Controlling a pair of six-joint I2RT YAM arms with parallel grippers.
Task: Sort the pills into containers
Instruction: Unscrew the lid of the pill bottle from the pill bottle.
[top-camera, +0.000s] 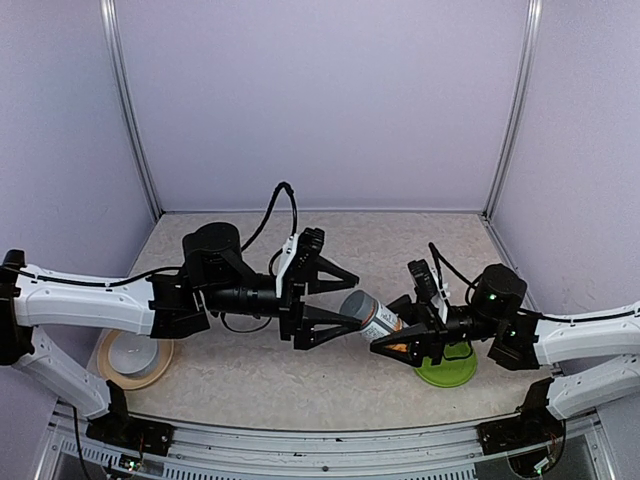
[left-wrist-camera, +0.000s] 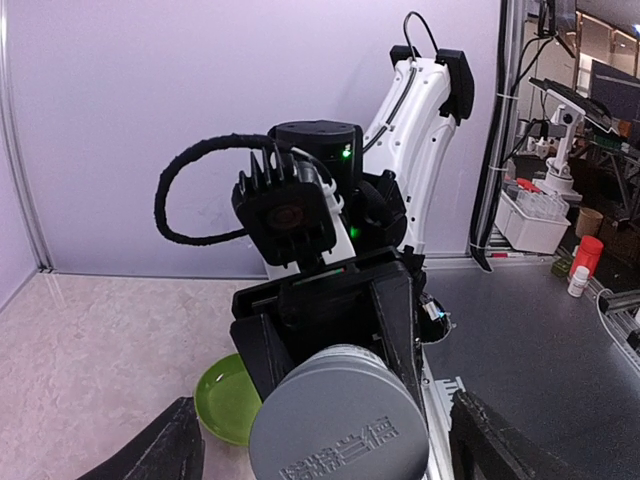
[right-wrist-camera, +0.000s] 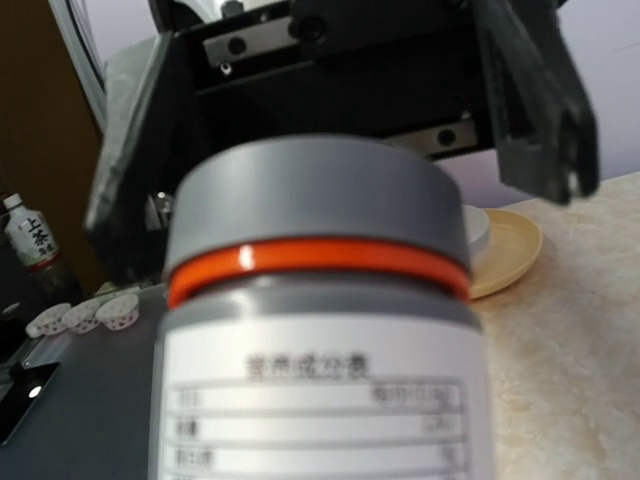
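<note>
The bottle (top-camera: 378, 320) has a gray cap (top-camera: 352, 304), an orange ring and a white label. It hangs tilted above the table, cap toward the left arm. My right gripper (top-camera: 392, 330) is shut on its body; in the right wrist view the bottle (right-wrist-camera: 320, 390) fills the frame and hides the fingers. My left gripper (top-camera: 358, 300) is open, its two fingers straddling the cap with a gap on each side. The left wrist view shows the cap (left-wrist-camera: 335, 425) end-on between the fingers (left-wrist-camera: 160, 450). No pills are in view.
A flat green plate (top-camera: 450, 372) lies under the right gripper, also seen as a green plate (left-wrist-camera: 225, 400) in the left wrist view. A white bowl (top-camera: 133, 352) on a tan plate (top-camera: 150, 378) sits at the near left. Purple walls close off three sides.
</note>
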